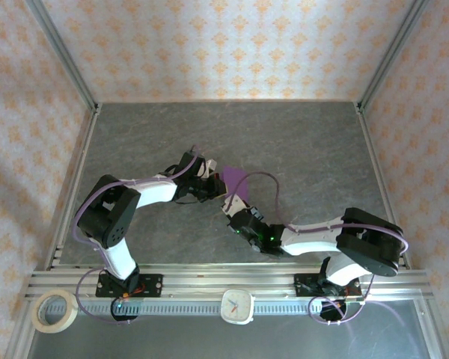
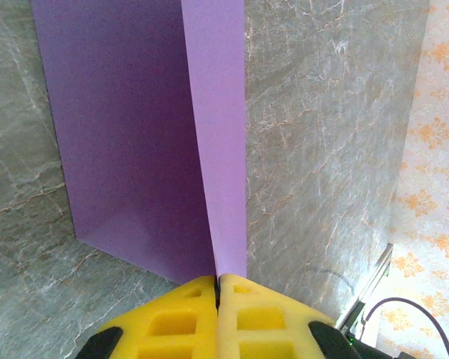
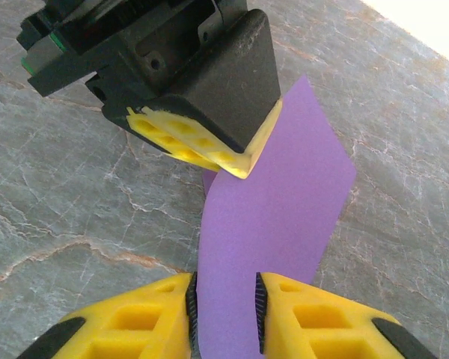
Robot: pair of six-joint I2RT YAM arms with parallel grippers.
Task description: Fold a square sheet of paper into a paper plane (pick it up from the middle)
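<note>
Two grippers, one sheet. Left gripper: fingers are pressing together, clamping the purple sheet by its near edge. The sheet is running straight out ahead of the fingertips, bending along a lengthwise line, darker part to their left, lighter strip directly ahead, over the table. Right gripper: fingers are standing apart, the sheet's near end filling the gap; cannot tell whether they are pinching it. The left gripper is sitting just beyond the right fingertips.
</note>
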